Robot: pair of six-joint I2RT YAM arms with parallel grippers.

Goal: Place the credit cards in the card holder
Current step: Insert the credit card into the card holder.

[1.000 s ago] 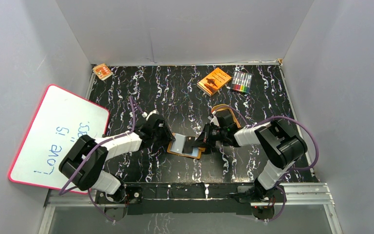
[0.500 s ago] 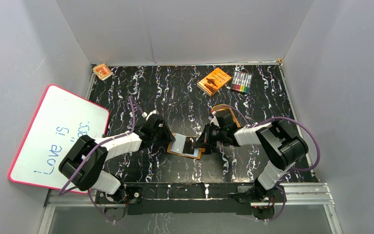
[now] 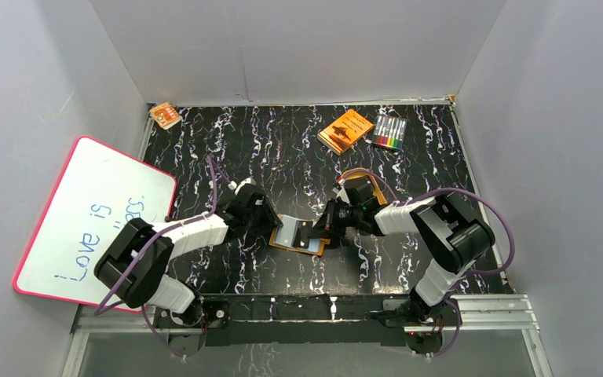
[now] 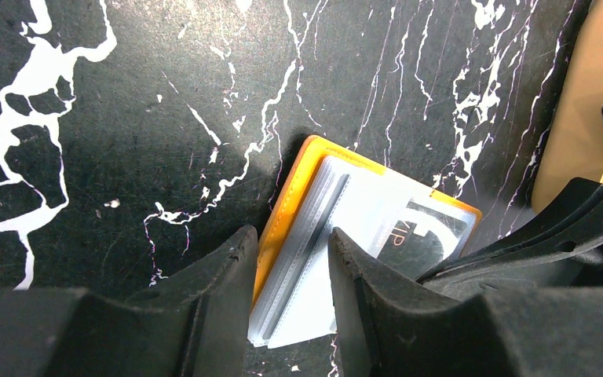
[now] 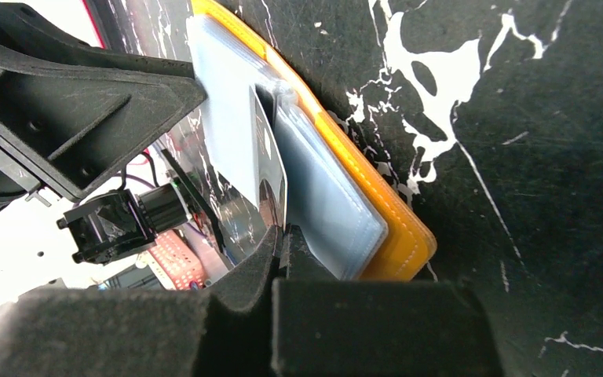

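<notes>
The orange card holder (image 3: 289,243) lies open at the table's middle, its clear pale-blue pockets facing up. My left gripper (image 3: 273,225) sits at its left edge; in the left wrist view my fingers (image 4: 228,290) close round the orange cover (image 4: 283,224) and the stacked sleeves. My right gripper (image 3: 319,233) is shut on a thin credit card (image 5: 271,169), held on edge, its far end among the card holder's sleeves (image 5: 322,188). The card's black face with "VIP" print (image 4: 424,236) shows in the left wrist view. Another dark card is partly visible on the gold tray.
An orange book (image 3: 345,129) and a pack of markers (image 3: 390,132) lie at the back right. A gold tray (image 3: 369,184) sits under the right arm. A whiteboard (image 3: 86,212) leans at the left wall. A small orange object (image 3: 165,115) is at the back left.
My right gripper has edged slightly left with the card toward the card holder. The left gripper has not moved.
</notes>
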